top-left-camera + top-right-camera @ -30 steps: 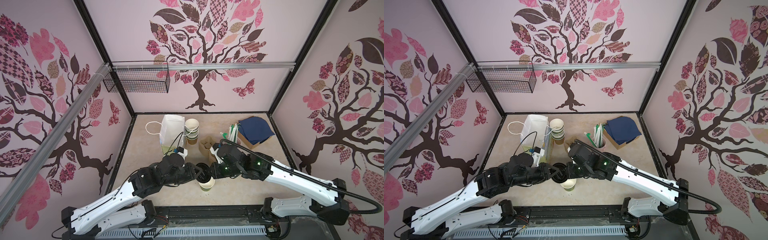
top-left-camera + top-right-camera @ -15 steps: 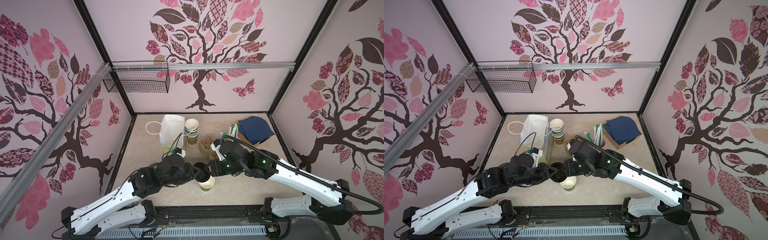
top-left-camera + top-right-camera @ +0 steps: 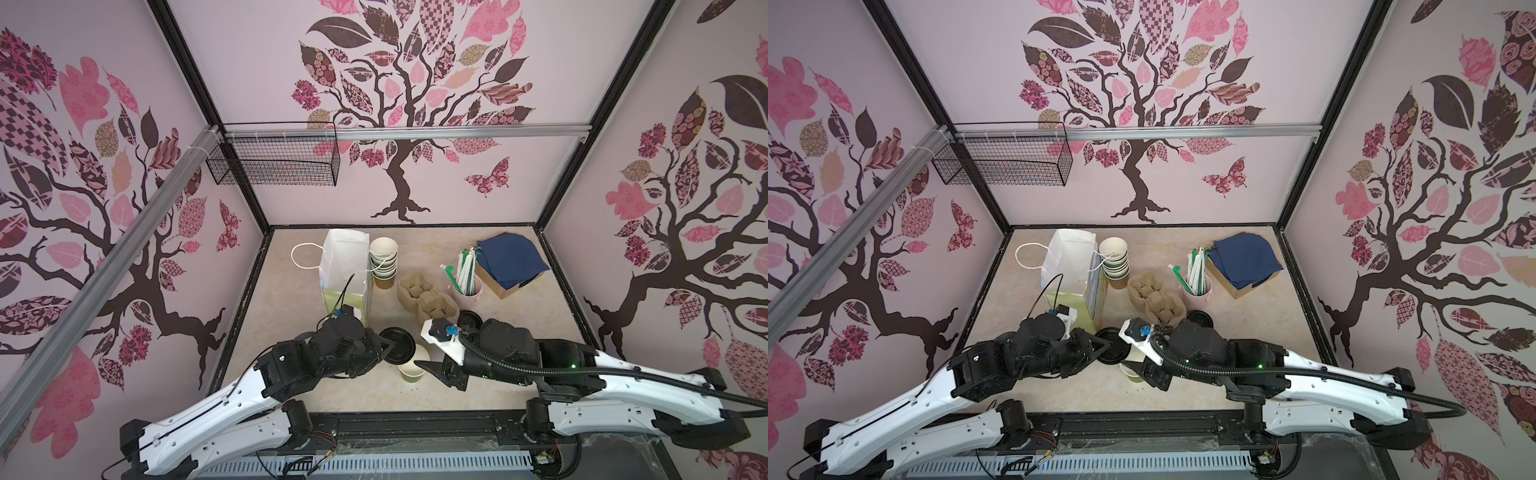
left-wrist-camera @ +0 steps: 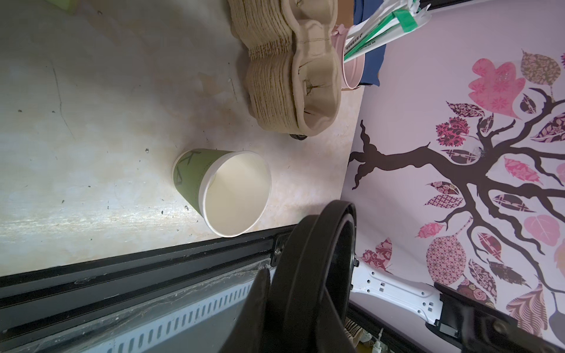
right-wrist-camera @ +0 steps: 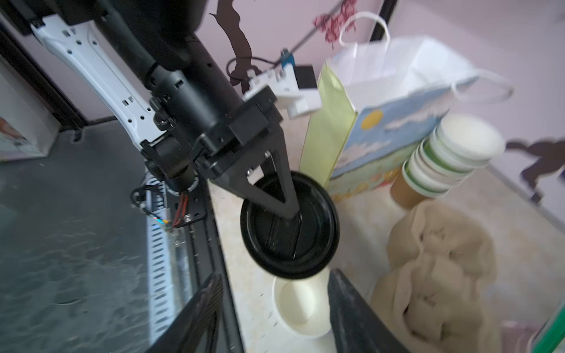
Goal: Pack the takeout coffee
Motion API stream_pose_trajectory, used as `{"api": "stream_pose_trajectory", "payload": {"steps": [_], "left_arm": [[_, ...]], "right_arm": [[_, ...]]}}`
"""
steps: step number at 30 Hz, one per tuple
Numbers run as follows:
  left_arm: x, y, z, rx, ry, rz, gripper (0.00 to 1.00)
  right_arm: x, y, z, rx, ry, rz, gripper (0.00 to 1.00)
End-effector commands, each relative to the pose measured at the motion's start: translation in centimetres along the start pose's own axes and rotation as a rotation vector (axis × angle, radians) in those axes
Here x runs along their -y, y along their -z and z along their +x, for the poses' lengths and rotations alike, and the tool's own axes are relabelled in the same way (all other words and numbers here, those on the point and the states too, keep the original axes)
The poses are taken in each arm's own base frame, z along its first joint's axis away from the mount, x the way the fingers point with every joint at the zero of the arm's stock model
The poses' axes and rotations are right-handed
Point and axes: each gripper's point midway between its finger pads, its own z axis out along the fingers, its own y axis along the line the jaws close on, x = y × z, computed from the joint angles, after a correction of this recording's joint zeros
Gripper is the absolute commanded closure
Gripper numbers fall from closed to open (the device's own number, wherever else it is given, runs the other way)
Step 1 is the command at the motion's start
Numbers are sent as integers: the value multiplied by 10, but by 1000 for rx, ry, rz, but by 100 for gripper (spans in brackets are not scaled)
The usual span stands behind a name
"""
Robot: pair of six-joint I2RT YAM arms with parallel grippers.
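**Lid held over the open cup, right jaws apart higher up**

The green paper cup (image 3: pixel 411 370) (image 4: pixel 220 189) stands upright on the table (image 3: pixel 478 386), close to its front edge. Its cream inside shows from above. It sits in front of the stack of cardboard cup carriers (image 3: pixel 428 297) and to the right of the paper bag (image 3: pixel 345 266). A stack of cups (image 3: pixel 383 259) stands just beside the bag, further back.

The left gripper (image 5: pixel 290 211) is clamped on a round black lid (image 3: pixel 399 348) (image 5: pixel 290 235), with one finger on each face of it. The lid hangs tilted well above the cup, and in both top views it covers part of the cup's rim on the bag side.

The right gripper (image 5: pixel 275 290) reaches in high from the other side with its jaws apart. In the right wrist view the cup shows in the gap between the two fingers, nearer to one of them. That finger is well above the cup and does not touch it.
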Motion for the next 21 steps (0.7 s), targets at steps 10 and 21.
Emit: {"api": "stream_pose_trajectory", "payload": {"steps": [10, 21], "left_arm": [[1, -2, -3, 14, 177, 38, 83], [0, -4, -3, 10, 242, 66, 82]], "right_arm": [[-9, -29, 15, 47, 614, 89, 35], [15, -57, 20, 26, 716, 306, 43]]}}
